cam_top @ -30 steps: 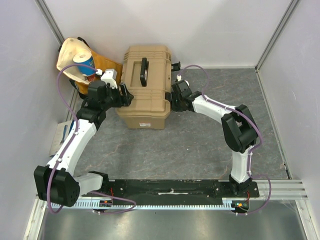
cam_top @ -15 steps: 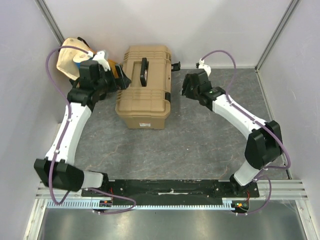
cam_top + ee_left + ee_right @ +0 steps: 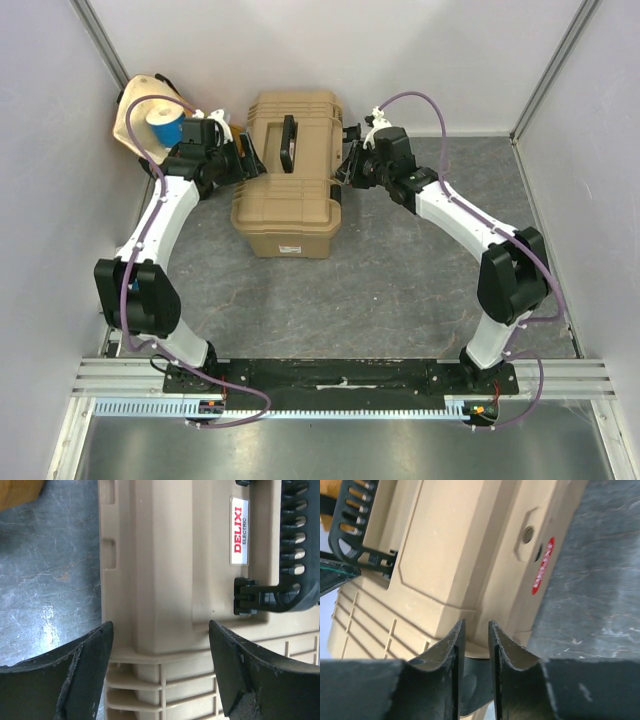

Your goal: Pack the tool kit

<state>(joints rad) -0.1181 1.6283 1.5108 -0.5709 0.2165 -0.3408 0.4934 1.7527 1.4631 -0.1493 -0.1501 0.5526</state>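
Observation:
The tan toolbox (image 3: 300,215) stands shut at the back middle, with its black handle (image 3: 287,143) standing up from the lid. My left gripper (image 3: 248,162) is open at the box's left edge. In the left wrist view its jaws (image 3: 160,625) straddle the lid's corner (image 3: 165,555) without touching it. My right gripper (image 3: 348,170) is at the box's right side. In the right wrist view it (image 3: 475,625) is nearly closed, with a black latch (image 3: 477,685) between the fingers. The hammer, screwdriver, yellow-handled tool and knife are out of view.
A yellow-cream cloth bag (image 3: 138,112) with a blue and white roll (image 3: 163,122) in it lies at the back left against the wall. A second black latch (image 3: 352,131) sticks out at the box's far right. Grey walls close in the left, back and right.
Both grippers moved a little toward the back, and the right one lifted. The right one has swung back to the box's right side. The left one is at the left edge, farther back.

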